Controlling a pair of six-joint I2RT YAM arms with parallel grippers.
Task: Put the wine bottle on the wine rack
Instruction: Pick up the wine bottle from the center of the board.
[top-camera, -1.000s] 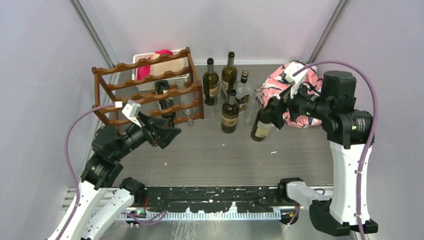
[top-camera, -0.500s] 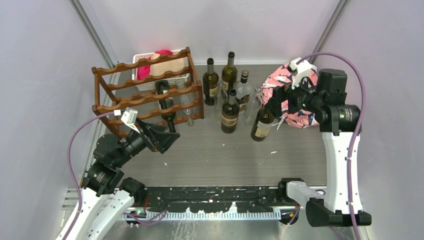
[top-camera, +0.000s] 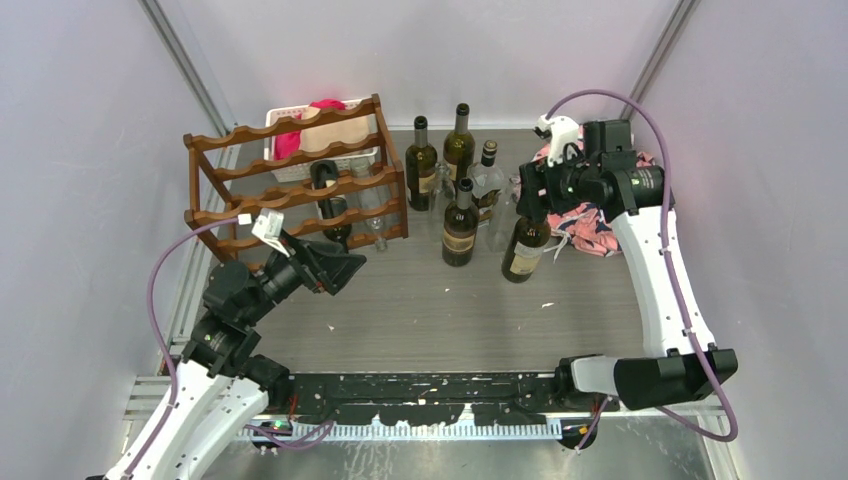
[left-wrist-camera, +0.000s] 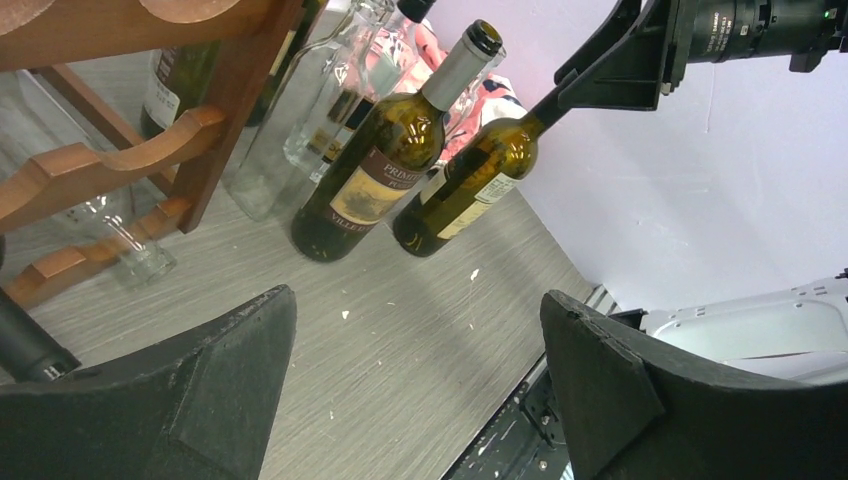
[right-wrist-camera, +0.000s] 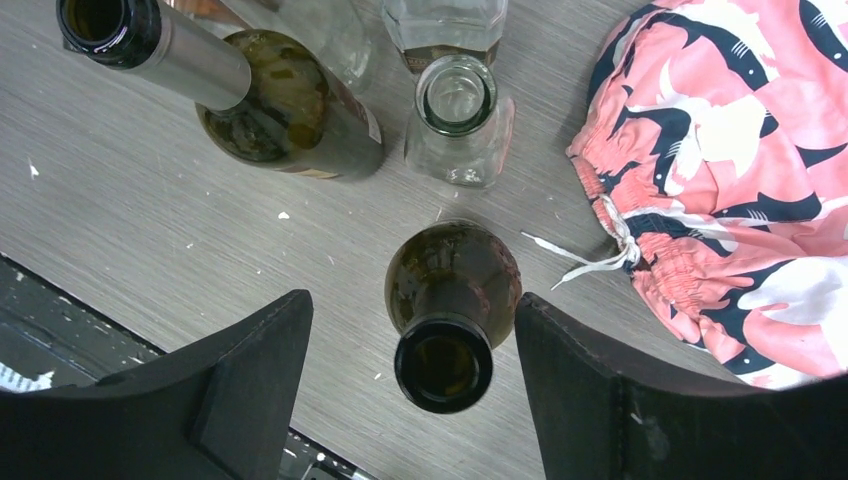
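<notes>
The wine bottle (top-camera: 525, 250), dark green with a cream label, stands upright right of centre. My right gripper (top-camera: 530, 197) hangs straight over it, open, one finger on each side of the neck with a gap on both sides. From the right wrist, the bottle's open mouth (right-wrist-camera: 443, 365) sits between the fingers of that gripper (right-wrist-camera: 410, 300). The wine rack (top-camera: 300, 180), reddish-brown with scalloped rails, stands at the back left; a dark bottle (top-camera: 328, 200) and a clear one lie in it. My left gripper (top-camera: 345, 268) hovers open and empty in front of the rack.
Several other bottles cluster between rack and wine bottle: a dark labelled one (top-camera: 460, 228), two green ones behind (top-camera: 421, 165), and clear glass ones (top-camera: 490, 180). A pink patterned cloth (top-camera: 595, 225) lies to the right. A white basket (top-camera: 290, 125) holding cloths sits behind the rack.
My right arm has swung its gripper left and turned it downward over the wine bottle's neck, and its jaws have narrowed somewhat. The left gripper has shifted slightly.
</notes>
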